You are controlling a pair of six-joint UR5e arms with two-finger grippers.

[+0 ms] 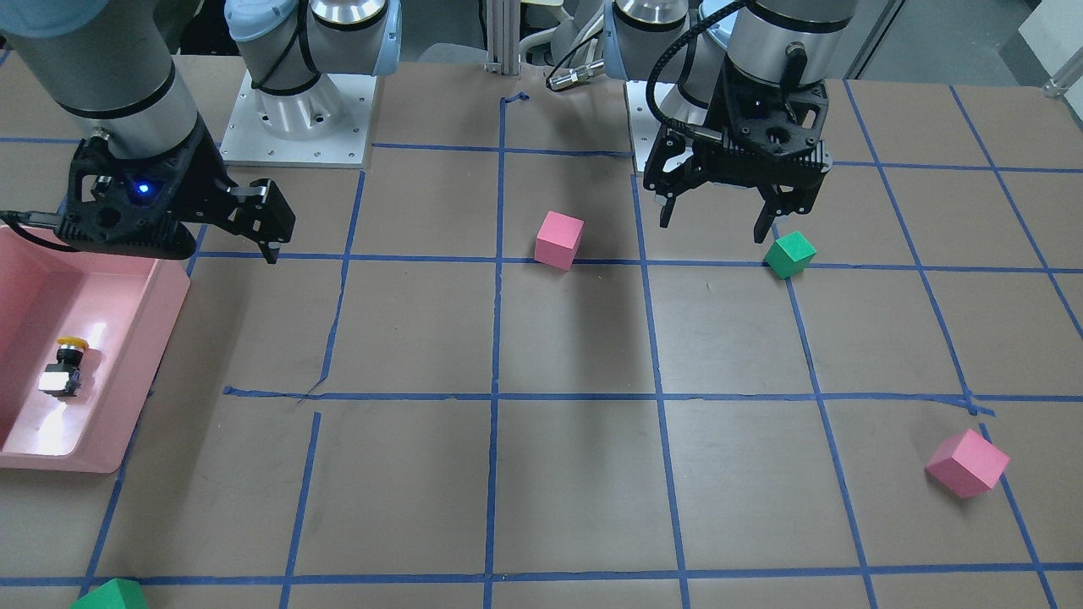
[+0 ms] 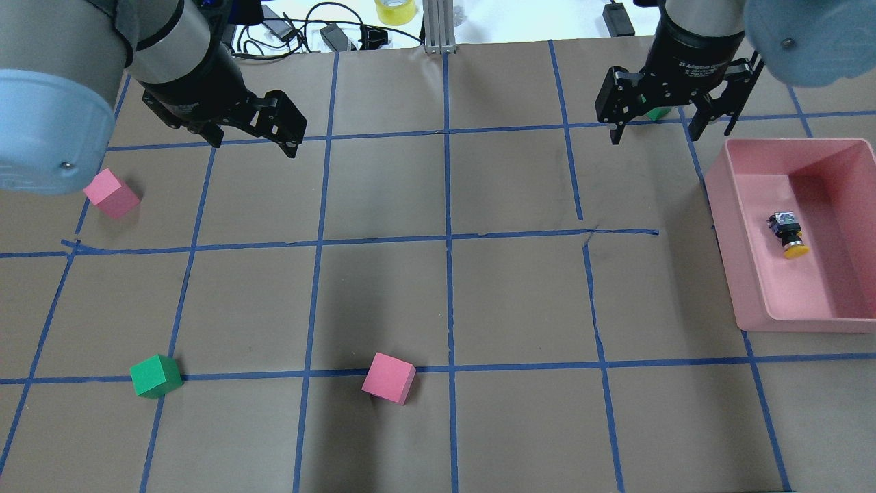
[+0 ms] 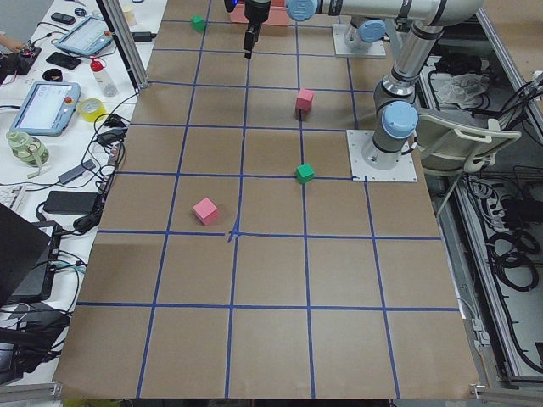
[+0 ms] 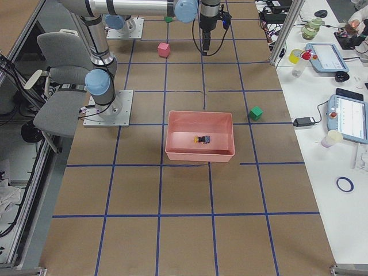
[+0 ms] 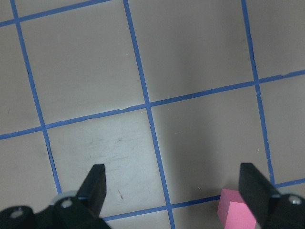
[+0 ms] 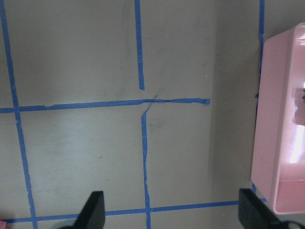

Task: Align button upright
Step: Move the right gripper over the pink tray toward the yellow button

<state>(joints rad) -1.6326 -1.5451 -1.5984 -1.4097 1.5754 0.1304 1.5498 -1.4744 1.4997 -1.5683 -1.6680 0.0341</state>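
The button [image 1: 66, 365] has a yellow cap, a black neck and a grey-white base. It lies on its side inside the pink bin [image 1: 161, 313]. It also shows in the overhead view [image 2: 788, 235] and the exterior right view [image 4: 202, 139]. My right gripper [image 2: 657, 137] is open and empty, raised above the table beside the bin's far corner [image 2: 725, 226]; its wrist view shows the bin's edge [image 6: 267, 119]. My left gripper [image 2: 256, 140] is open and empty, raised far from the bin. In the front view the left gripper [image 1: 713, 222] hangs near a green cube.
Loose cubes lie on the brown, blue-taped table: a pink one [image 1: 559, 239], a green one [image 1: 789, 254], a pink one [image 1: 967, 463] and a green one [image 1: 110, 596]. The left wrist view shows a pink cube [image 5: 238, 214] below the fingers.
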